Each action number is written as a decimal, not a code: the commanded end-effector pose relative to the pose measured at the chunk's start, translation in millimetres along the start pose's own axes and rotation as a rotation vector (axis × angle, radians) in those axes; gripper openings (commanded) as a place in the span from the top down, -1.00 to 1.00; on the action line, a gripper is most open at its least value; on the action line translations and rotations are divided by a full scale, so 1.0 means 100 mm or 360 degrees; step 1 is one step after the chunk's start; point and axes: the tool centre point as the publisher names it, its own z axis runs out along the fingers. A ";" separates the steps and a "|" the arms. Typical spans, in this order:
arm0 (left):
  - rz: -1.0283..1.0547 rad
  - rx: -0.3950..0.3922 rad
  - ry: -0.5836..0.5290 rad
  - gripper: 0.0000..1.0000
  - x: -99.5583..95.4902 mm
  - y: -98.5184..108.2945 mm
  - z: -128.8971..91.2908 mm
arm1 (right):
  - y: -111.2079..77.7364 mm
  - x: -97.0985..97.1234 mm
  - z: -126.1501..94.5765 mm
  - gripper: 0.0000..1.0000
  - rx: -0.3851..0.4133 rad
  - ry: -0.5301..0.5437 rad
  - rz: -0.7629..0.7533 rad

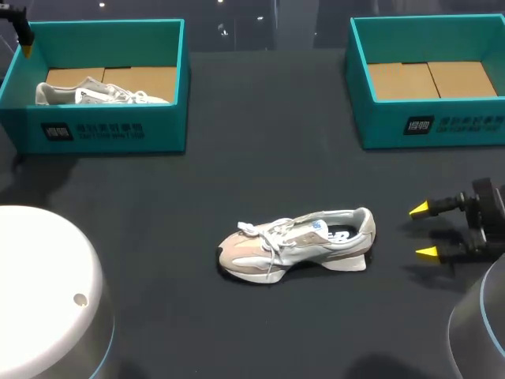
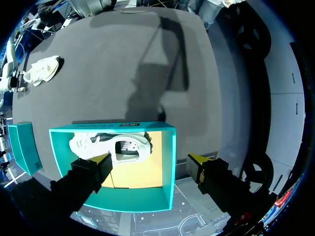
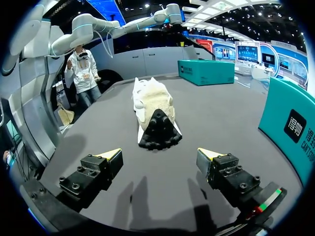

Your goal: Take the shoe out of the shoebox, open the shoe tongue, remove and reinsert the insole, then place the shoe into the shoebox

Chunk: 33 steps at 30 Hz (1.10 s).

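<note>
A beige and white shoe (image 1: 296,241) stands upright in the middle of the dark table, toe to the left; the left wrist view shows it far off (image 2: 42,71). My right gripper (image 1: 424,230) hovers open just right of its heel. In the right wrist view the heel and black sole (image 3: 156,129) lie straight ahead of the open right gripper (image 3: 160,158), apart from its fingers. A second shoe (image 1: 99,93) lies in the left teal shoebox (image 1: 102,130). My left gripper (image 2: 150,162) hangs open high above that box (image 2: 167,162), holding nothing.
An empty teal shoebox (image 1: 430,126) (image 3: 290,123) with a cardboard floor stands at the back right, just beside my right gripper. The table lies under the right gripper. Bare table surrounds the loose shoe.
</note>
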 end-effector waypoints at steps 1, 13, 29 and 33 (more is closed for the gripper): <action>0.0002 0.0000 0.0003 -1.00 0.00 0.00 -0.01 | 0.05 0.01 0.11 -1.00 0.0016 -0.0001 -0.0001; 0.0002 0.0000 0.0003 -1.00 0.00 0.00 -0.01 | 0.09 0.08 0.33 -1.00 -0.0026 0.0008 -0.0028; 0.0002 0.0000 0.0003 -1.00 0.00 0.00 -0.01 | 0.20 0.16 0.60 -1.00 -0.0051 0.0027 -0.0049; 0.0002 0.0000 0.0003 -1.00 0.00 0.00 -0.01 | 0.21 0.14 0.65 -1.00 -0.0052 0.0036 -0.0046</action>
